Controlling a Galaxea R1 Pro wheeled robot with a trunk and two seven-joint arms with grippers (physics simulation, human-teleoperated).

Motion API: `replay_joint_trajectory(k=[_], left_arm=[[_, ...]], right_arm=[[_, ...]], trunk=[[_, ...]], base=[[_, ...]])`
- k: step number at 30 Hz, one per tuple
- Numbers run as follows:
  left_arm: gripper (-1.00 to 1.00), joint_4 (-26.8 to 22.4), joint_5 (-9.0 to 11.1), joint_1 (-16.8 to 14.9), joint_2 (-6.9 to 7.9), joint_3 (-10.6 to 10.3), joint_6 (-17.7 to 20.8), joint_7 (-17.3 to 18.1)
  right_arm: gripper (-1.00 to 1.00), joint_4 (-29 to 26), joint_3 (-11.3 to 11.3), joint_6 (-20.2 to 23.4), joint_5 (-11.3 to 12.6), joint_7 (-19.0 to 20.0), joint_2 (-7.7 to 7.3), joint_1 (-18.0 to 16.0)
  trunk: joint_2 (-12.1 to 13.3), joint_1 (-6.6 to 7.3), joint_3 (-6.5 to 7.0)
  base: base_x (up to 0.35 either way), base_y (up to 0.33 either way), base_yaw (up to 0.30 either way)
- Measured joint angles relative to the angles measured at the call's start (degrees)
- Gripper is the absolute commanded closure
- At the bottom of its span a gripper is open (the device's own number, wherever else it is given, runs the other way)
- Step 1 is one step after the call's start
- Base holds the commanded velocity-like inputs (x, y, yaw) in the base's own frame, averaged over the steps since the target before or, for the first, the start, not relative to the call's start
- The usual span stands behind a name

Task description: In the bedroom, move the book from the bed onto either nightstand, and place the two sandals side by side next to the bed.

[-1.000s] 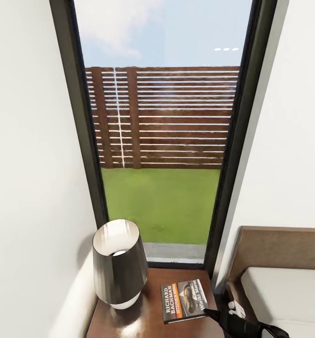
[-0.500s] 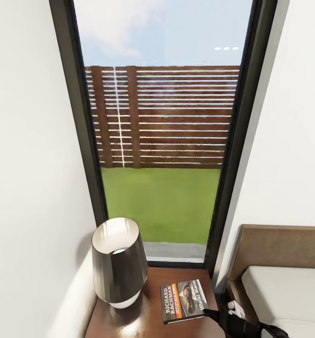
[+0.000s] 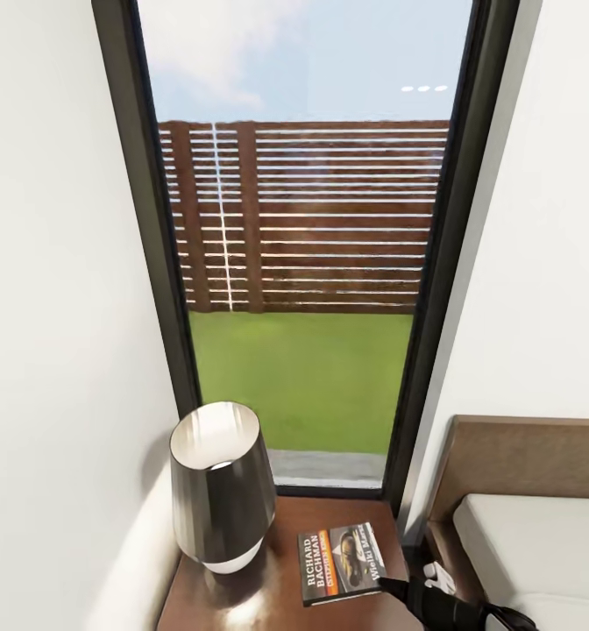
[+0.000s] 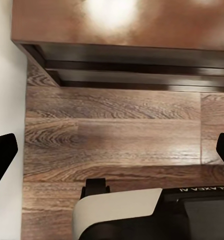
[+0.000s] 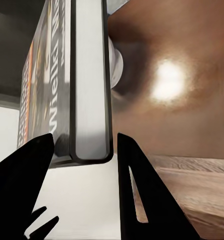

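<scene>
Book, thin dark paperback w/ "RICHARD BACHMAN" in white and orange lettering [image 3: 343, 562], is at my right gripper just above the glossy dark-brown wooden nightstand [image 3: 268, 605], bottom centre of my head view, just right of the dark metallic cone-shaded lamp [image 3: 222, 486]. My right gripper [image 3: 398, 585] comes in from the lower right, black tip at the book's near right corner. In right wrist view the book's page edge [image 5: 91, 80] sits btwn the two black fingers [image 5: 137, 175]; jaws are parted by roughly the book's thickness, and I can't tell if either pad touches it. Left gripper [image 4: 112, 155]: fingertips at far left and far right edges of the wrist frame, spread wide, holding nothing, over wood-plank floor [image 4: 112, 130] beside the nightstand's drawer fronts. Bed, grey mattress on brown frame [image 3: 540, 543], lower right.
</scene>
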State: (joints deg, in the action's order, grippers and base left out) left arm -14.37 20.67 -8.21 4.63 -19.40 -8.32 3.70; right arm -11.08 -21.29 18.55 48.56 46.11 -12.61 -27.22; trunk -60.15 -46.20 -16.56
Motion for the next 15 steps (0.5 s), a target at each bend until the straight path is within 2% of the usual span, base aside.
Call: replay_joint_trajectory(k=[5, 15], left_arm=[[-1.0, 0.0, 0.0, 0.0, 0.01, 0.0, 0.0, 0.0], [-1.0, 0.0, 0.0, 0.0, 0.0, 0.0, 0.0, 0.0]], right_arm=[[1.0, 0.0, 0.0, 2.1, -0.1, 0.1, 0.12, 0.0], [1.0, 0.1, 0.1, 3.1, -0.1, 0.1, 0.16, 0.0]], trunk=[[-2.0, -1.1, -0.9], [-6.0, -3.3, -2.7]], base=[[0.0, 0.0, 0.0], [0.0, 0.0, 0.0]])
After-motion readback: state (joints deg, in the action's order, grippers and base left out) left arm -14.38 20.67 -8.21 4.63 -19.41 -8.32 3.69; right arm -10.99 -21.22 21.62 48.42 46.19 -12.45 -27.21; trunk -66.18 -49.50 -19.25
